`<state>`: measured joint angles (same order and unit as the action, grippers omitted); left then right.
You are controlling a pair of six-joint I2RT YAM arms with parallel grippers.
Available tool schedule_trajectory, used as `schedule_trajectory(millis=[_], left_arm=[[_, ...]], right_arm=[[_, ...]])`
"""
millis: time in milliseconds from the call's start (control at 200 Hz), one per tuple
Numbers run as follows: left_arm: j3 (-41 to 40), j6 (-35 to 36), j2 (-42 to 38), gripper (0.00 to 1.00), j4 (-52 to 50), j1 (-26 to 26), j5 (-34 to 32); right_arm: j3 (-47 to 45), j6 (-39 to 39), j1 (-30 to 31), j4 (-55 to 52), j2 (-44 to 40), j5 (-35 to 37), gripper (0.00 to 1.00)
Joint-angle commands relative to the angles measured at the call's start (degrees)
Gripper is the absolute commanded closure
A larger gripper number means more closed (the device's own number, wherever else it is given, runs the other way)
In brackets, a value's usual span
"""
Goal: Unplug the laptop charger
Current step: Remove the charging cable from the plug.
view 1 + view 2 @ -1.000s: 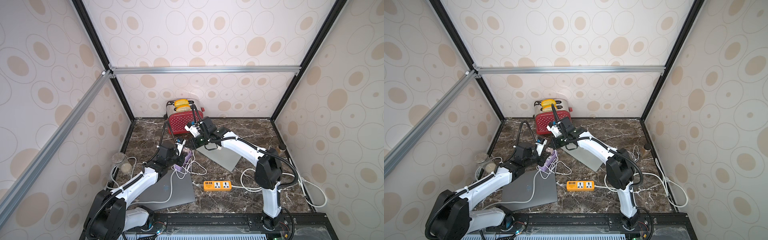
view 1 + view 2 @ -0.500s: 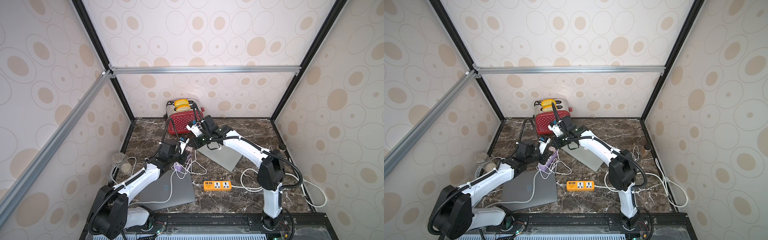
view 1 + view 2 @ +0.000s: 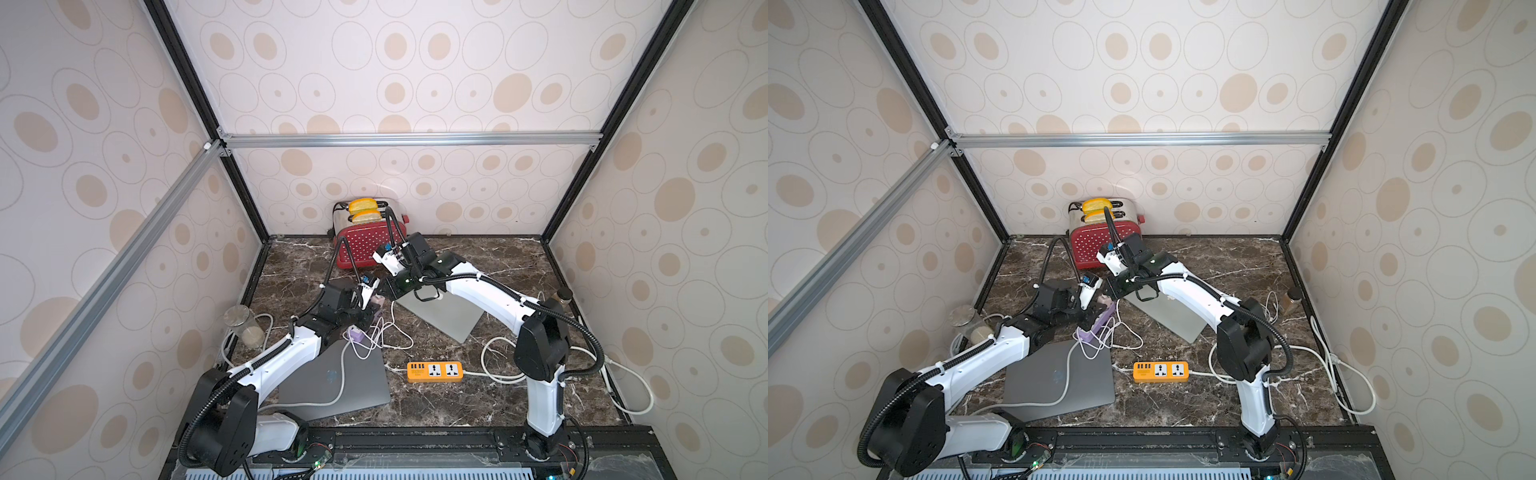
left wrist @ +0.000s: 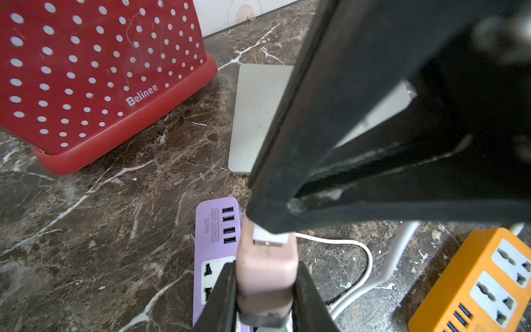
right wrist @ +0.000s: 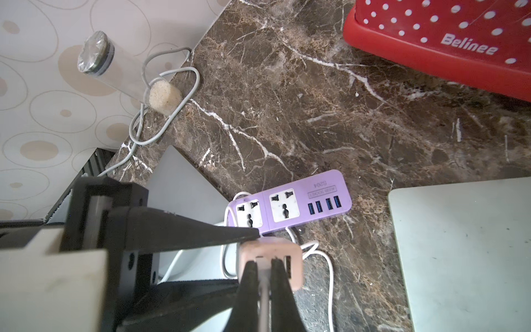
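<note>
Left wrist view tells you plenty: your left pincer [image 4: 265,266] is clamped on the pink charger brick [image 4: 265,283], a finger pressed to each side. The brick hangs in the air just above the purple power strip [image 4: 207,250], clear of its sockets. Your right pincer [image 4: 268,228] meets it head-on, jaws pinched narrow on the white connector [image 4: 270,240] seated in the brick's end face. In the right wrist view, both of the strip's sockets sit empty.

Watch these, operator:

- **Angled pull:** if the right pincer's pull is not in line with the connector, you'll likely lever it in its port rather than free it.
- **Slipping grip:** the brick's sides look smooth and rounded. A hard tug could slide it out of the left pincer and drop it onto the strip.
- **Narrow hold:** your right-hand grip is very narrow, so it may skid off the connector onto the white cable [image 5: 329,270].
- **Tangled cable:** the cable loops in a tangle over the strip and on toward the grey laptop [image 3: 332,386]. A long pull could drag the strip across the surface [image 3: 478,249].

For heading, the brick's port face points at the right pincer, away from your left arm. Its long axis seems to run along the line between the two pincers. The prong end is hidden inside the left pincer.
</note>
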<state>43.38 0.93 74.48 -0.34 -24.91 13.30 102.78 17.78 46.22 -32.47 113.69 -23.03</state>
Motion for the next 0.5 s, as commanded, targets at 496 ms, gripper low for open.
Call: schedule_trajectory(millis=[496], left_arm=[[-3.6,3.3,-3.2,0.99,-4.4,1.9,-5.4]], right_arm=[[-2.0,-1.9,-6.1,-4.6,-2.6,3.0,1.0]])
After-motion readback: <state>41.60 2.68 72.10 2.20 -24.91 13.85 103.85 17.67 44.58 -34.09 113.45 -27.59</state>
